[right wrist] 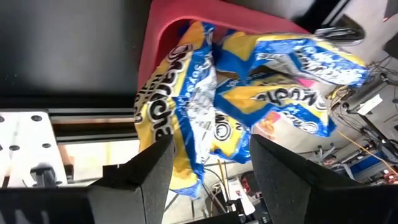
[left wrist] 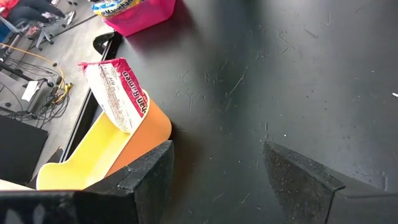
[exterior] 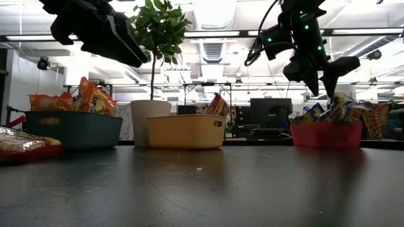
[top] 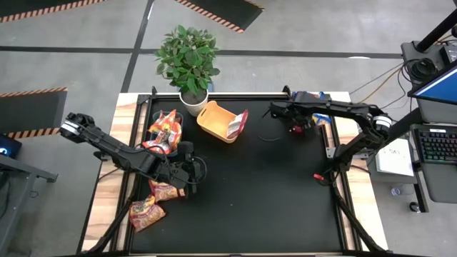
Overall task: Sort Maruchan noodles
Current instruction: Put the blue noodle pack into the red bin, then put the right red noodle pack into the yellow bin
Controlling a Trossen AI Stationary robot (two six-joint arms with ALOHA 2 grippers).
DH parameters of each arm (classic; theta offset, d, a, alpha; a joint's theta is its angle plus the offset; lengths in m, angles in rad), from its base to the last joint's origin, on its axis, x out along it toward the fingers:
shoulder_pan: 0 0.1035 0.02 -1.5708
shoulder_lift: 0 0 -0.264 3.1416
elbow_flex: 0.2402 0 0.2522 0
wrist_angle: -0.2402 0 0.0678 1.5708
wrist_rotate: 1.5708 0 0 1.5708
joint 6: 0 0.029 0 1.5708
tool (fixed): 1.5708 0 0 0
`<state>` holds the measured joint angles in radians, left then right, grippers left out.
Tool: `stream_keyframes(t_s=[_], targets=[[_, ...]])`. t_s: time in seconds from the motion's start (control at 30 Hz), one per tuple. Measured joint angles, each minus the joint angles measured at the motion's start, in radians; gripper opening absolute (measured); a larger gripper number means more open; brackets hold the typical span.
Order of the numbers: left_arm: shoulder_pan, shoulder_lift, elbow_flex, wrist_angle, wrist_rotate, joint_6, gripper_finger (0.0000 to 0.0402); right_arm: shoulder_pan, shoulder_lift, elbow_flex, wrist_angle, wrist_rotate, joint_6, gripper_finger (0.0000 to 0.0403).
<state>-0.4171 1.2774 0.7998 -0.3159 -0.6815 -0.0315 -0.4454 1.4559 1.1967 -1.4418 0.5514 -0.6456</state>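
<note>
Grey floor (top: 86,64) w/ hazard stripes (top: 214,14), ceiling lights (exterior: 214,12).

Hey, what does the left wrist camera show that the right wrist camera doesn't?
Left wrist only: a pinkish-red packet standing in the orange bin, and the open left gripper above the black mat.
Right wrist only: the right gripper, fingers apart, just over the heap.
Both: the blue-and-yellow packets in the red bin.

Black table mat (top: 271,200) on a wooden tabletop (top: 107,193). Potted plant (top: 188,61) at the far edge, orange bin (top: 214,121) just beside it, teal bin (exterior: 72,129) to one side, red bin (exterior: 326,134) at the opposite end.
</note>
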Motion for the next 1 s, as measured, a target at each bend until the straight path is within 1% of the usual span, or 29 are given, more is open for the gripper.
stream_keyframes(t_s=[0.2,0.33,0.47,0.53,0.63,0.77,0.8,0.87,0.97,1.0], targets=[[0.0,0.0,0.0,0.0,0.0,0.0,0.0232,0.0,0.0,0.039,-0.004,0.0,0.009,0.0201],[0.0,0.0,0.0,0.0,0.0,0.0,0.0232,0.013,-0.001,0.083,-0.038,0.0,0.055,0.0201],[0.0,0.0,0.0,0.0,0.0,0.0,0.0232,0.046,-0.001,0.178,-0.122,0.0,0.17,0.0201],[0.0,0.0,0.0,0.0,0.0,0.005,0.0232,0.071,-0.003,0.235,-0.128,0.001,0.241,0.0201],[0.0,0.0,0.0,0.0,0.0,0.009,0.0232,0.113,-0.008,0.335,-0.13,-0.006,0.385,0.0201],[0.0,0.0,0.0,0.0,0.0,0.008,0.0232,0.171,-0.008,0.497,-0.127,-0.02,0.616,0.0201],[0.0,0.0,0.0,0.0,0.0,0.008,0.0232,0.184,-0.008,0.538,-0.123,-0.046,0.661,0.0201],[0.0,0.0,0.0,0.001,0.0,0.006,0.0232,0.213,-0.012,0.611,-0.096,-0.147,0.726,0.0201],[0.0,0.0,0.0,0.0,0.0,0.007,0.0232,0.276,-0.024,0.701,0.052,-0.342,0.786,0.0201],[0.0,0.0,0.0,0.001,0.0,0.008,0.0232,0.31,-0.026,0.721,0.118,-0.385,0.788,0.0201]])
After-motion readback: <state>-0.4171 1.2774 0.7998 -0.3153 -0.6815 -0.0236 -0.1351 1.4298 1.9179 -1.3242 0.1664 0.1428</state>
